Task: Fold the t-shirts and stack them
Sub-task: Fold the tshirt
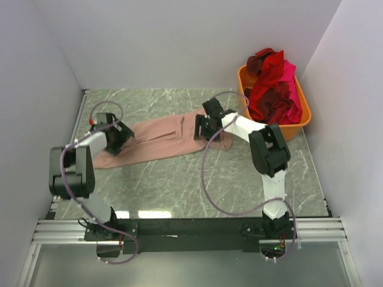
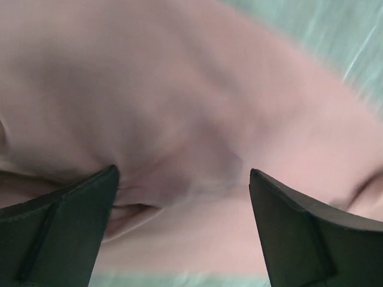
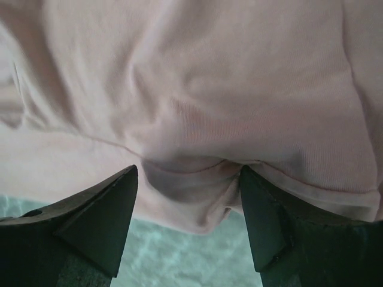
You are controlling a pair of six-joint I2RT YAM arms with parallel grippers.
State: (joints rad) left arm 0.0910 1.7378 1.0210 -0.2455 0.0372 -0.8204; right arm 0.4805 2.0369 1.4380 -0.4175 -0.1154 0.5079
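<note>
From above, the left gripper (image 1: 118, 139) and right gripper (image 1: 206, 133) are near the 2 ends of the dusty pink t-shirt (image 1: 158, 139), and their own bodies hide their fingertips. In both wrist views the cloth fills most of the picture (the left view is blurred). The piled red t-shirts (image 1: 272, 84) hide the far rim of the orange tub (image 1: 296, 127), and their number cannot be told.

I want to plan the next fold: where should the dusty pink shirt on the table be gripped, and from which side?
Probably at its two short ends, coming down from above. The pink shirt lies flat in a long band, so only a raised edge can be pinched. The open right gripper straddles a hem fold and the open left gripper straddles a wrinkle.
</note>
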